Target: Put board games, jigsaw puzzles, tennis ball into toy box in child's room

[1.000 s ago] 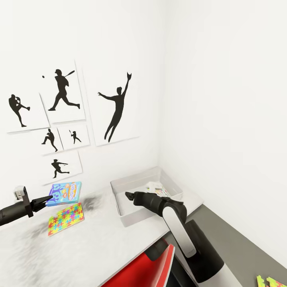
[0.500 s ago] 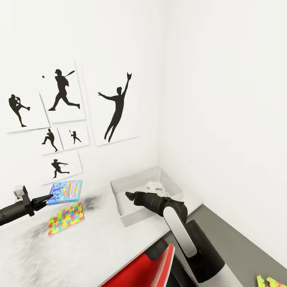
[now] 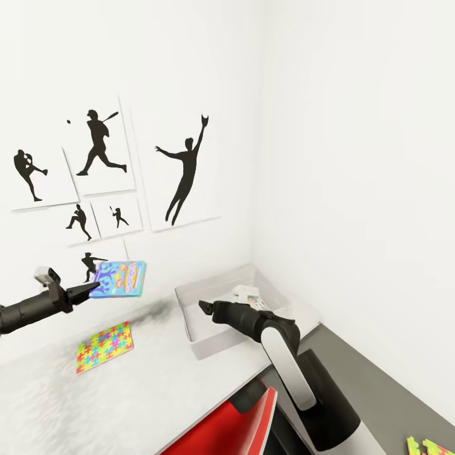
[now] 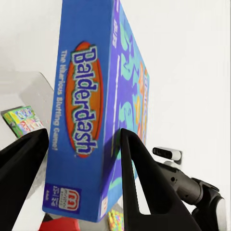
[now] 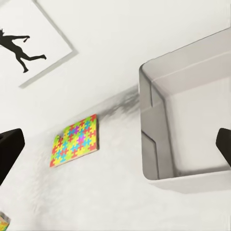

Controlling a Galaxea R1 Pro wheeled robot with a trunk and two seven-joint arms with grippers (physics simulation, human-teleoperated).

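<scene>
Blue board game [image 3: 120, 279] lifted clear of table [image 3: 126, 392], in air above jigsaw puzzle [image 3: 105, 346], well left of toy box [image 3: 230, 306]; lid reads "Balderdash". Left gripper [image 3: 87, 290] clamped on its edge, fingers [image 4: 139, 178] on either side of box. Jigsaw puzzle flat on table, left of toy box, apart from it. Toy box holds colourful item [image 3: 249, 299] at far end. Right gripper [image 3: 203, 308] hovers over toy box's near-left part, jaws spread, holding nothing. Silhouette pictures [image 3: 101, 189] on wall behind toy box; red chair [image 3: 227, 430] below table edge.
</scene>
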